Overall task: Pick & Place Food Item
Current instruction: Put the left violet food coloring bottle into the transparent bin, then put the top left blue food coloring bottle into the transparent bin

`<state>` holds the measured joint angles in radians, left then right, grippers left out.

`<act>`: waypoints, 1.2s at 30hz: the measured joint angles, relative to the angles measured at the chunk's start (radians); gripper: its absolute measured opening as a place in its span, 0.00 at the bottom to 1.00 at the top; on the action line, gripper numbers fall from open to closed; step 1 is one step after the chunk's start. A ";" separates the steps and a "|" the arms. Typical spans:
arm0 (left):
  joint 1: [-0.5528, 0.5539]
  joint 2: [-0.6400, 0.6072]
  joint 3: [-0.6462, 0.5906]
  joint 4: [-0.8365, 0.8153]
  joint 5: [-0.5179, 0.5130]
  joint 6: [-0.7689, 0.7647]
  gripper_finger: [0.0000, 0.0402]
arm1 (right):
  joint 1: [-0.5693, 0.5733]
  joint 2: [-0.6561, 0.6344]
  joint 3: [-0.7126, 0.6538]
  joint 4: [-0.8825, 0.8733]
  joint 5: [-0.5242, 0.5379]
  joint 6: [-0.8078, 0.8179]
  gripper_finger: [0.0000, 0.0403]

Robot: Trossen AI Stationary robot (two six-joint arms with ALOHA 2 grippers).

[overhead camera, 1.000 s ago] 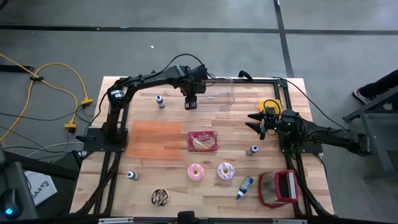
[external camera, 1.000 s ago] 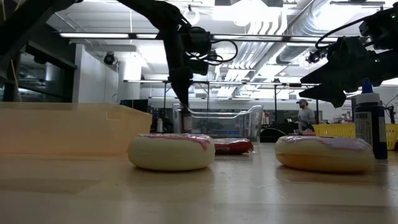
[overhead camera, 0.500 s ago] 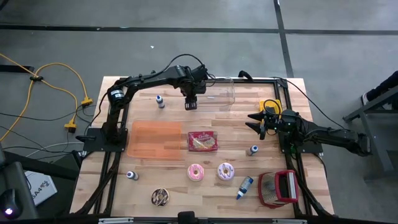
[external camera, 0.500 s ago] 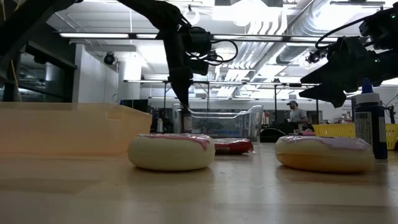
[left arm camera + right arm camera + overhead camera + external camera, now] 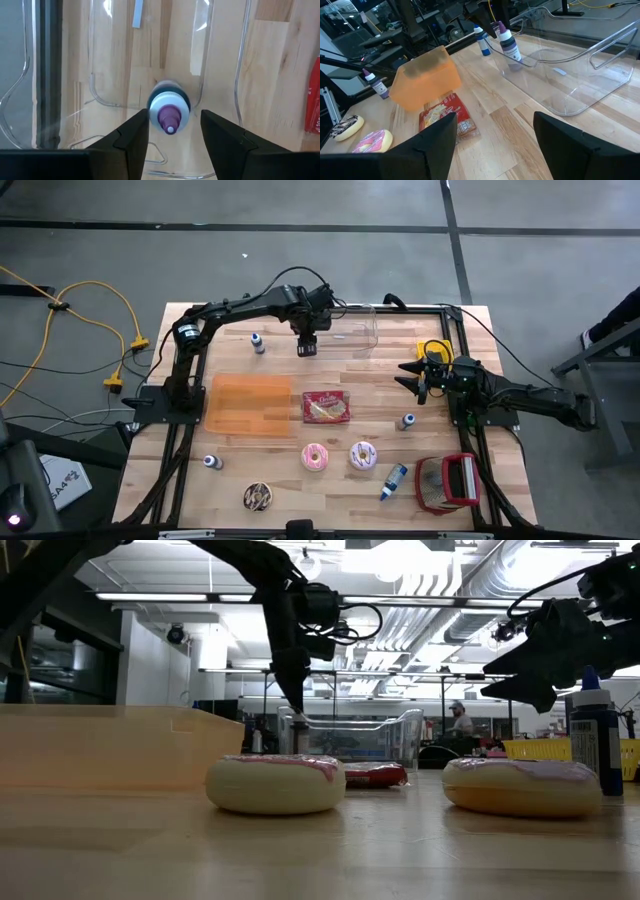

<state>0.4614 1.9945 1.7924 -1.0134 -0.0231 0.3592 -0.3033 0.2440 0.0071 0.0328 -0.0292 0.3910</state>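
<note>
Left wrist view shows the left gripper [image 5: 169, 131] letting go: its fingers have just spread and now stand clear on either side of the purple-capped bottle [image 5: 169, 109], which stands upright inside the clear bin [image 5: 107, 65] at the table's far edge. That placement looks done. To the right, the right gripper [image 5: 414, 377] waits wide apart, holding nothing, well away from the donuts [image 5: 315, 457].
</note>
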 joint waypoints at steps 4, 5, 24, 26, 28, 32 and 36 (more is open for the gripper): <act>0.000 0.000 0.000 0.000 0.000 0.000 0.43 | 0.000 0.000 0.000 0.000 0.000 0.000 0.62; 0.000 0.000 0.000 0.001 0.000 0.000 0.43 | 0.000 0.000 0.000 0.000 0.000 0.000 0.62; 0.000 0.000 0.000 0.070 0.000 0.037 0.43 | 0.000 0.000 0.000 0.000 0.000 0.000 0.62; 0.000 0.000 0.000 0.075 0.000 0.037 0.43 | 0.000 0.000 0.000 0.000 0.000 0.000 0.62; 0.000 0.000 0.005 0.076 0.000 0.037 0.43 | 0.000 0.000 0.000 0.000 0.000 0.000 0.62; 0.000 -0.001 0.021 0.104 0.000 0.037 0.43 | 0.000 0.000 0.000 0.000 0.000 0.000 0.62; 0.000 -0.001 0.033 0.118 0.018 0.035 0.43 | 0.000 0.000 0.000 0.000 0.000 0.000 0.62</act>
<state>0.4614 1.9937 1.8256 -0.8956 -0.0050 0.3937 -0.3031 0.2440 0.0071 0.0329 -0.0292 0.3908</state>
